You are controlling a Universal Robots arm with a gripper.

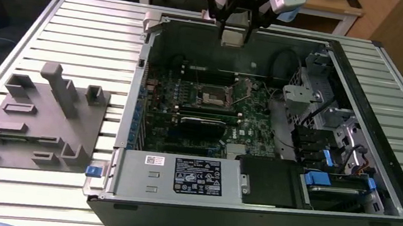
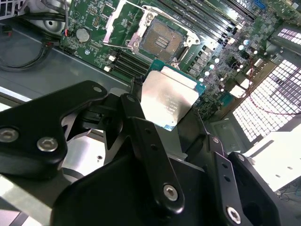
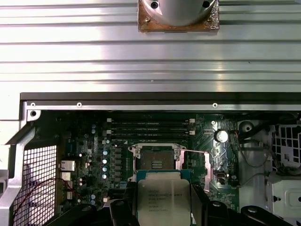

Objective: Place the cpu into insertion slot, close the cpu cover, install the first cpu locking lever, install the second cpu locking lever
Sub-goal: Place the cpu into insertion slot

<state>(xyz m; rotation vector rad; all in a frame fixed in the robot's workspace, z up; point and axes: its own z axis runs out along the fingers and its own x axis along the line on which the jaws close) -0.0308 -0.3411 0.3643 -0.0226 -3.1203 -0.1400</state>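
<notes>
The gripper [image 1: 233,40] hangs above the open case, jaws pinching the cpu [image 2: 169,97] flat by its edges; the insertion slot [image 2: 162,43] lies bare below, cpu cover [image 2: 118,24] swung open to admit it.

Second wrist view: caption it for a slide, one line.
The gripper holds the cpu above the green motherboard, short of the uncovered insertion slot.

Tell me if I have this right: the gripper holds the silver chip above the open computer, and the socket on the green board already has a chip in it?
Not quite. In the second wrist view the insertion slot is empty, its dark centre bare. The rest holds: the gripper holds the cpu above the open computer case.
</notes>
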